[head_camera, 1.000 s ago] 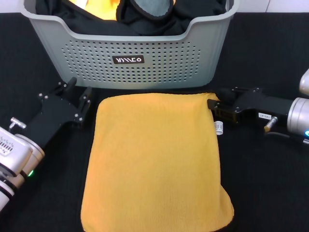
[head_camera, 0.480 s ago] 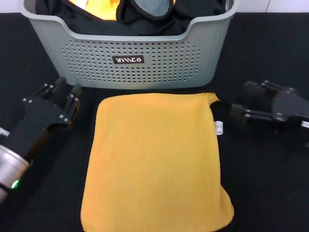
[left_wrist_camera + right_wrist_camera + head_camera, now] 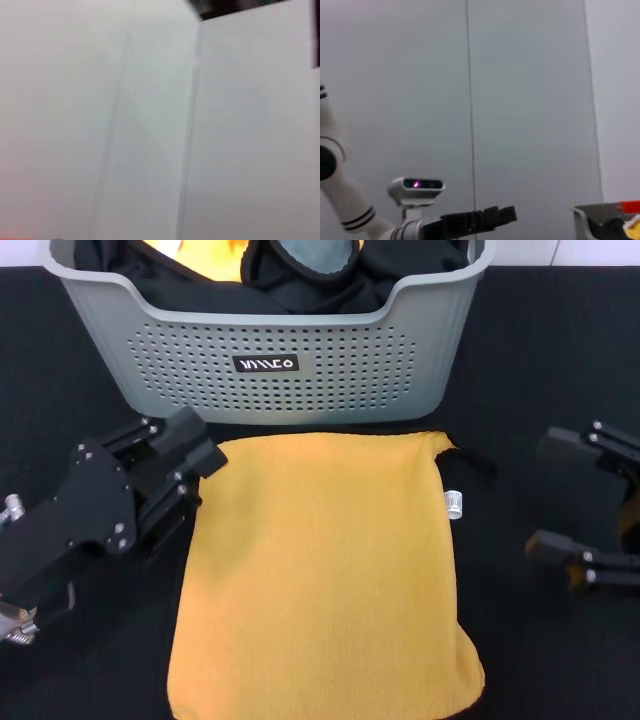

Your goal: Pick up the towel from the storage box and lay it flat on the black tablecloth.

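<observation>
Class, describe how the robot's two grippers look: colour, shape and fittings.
The left gripper is matte black and blocky, with visible screw heads and a silver fitting at its rear. The right gripper is also black, with two slim angular fingers.

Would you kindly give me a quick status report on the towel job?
Left gripper high above towel's far-left corner, right gripper clear, jaws open. Towel flat on black tablecloth, before storage box. Nothing obstructing.

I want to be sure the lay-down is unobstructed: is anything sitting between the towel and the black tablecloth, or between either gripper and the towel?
Nothing visible does. The towel already lies spread on the black tablecloth in front of the storage box. The left gripper is high above its far left corner; the right gripper, open, is off to its right.
</observation>
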Controlling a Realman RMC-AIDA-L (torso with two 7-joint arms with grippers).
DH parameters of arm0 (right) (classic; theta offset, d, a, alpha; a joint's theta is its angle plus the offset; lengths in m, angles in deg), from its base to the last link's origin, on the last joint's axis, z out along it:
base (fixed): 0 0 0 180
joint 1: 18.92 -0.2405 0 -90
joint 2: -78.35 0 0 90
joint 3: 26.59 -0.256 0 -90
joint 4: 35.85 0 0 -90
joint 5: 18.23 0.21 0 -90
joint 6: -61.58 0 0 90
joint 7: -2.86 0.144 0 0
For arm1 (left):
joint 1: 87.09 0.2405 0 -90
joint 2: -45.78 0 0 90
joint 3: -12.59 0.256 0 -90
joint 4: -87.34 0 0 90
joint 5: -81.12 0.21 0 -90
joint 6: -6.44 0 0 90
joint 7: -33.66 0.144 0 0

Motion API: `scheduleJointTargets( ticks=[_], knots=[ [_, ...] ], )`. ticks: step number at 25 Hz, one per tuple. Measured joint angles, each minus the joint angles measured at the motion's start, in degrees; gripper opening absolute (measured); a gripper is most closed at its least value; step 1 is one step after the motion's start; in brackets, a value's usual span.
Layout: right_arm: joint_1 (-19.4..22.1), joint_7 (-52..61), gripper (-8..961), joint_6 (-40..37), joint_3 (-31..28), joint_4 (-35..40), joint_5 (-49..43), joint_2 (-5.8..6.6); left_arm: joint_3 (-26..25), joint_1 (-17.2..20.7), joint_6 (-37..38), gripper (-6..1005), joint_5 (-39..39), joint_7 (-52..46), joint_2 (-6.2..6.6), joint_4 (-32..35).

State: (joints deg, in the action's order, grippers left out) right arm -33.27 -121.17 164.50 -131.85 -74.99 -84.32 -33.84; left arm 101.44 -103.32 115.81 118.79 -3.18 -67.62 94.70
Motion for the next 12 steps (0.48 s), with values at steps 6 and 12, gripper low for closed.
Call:
scheduleJointTargets(
  ticks=[6,12],
  knots=[
    [1.31,-0.38,860,0.43,1.13,-2.33,0.28,-0.17,-0.11,-0.12,0.55,361,1.71,-1.66,0.33,1.85],
    [1.26,-1.18,860,0.50,1.25,-2.32,1.04,-0.33,-0.15,0.03,0.68,388,1.88,-2.00,0.02,2.01]
  ],
)
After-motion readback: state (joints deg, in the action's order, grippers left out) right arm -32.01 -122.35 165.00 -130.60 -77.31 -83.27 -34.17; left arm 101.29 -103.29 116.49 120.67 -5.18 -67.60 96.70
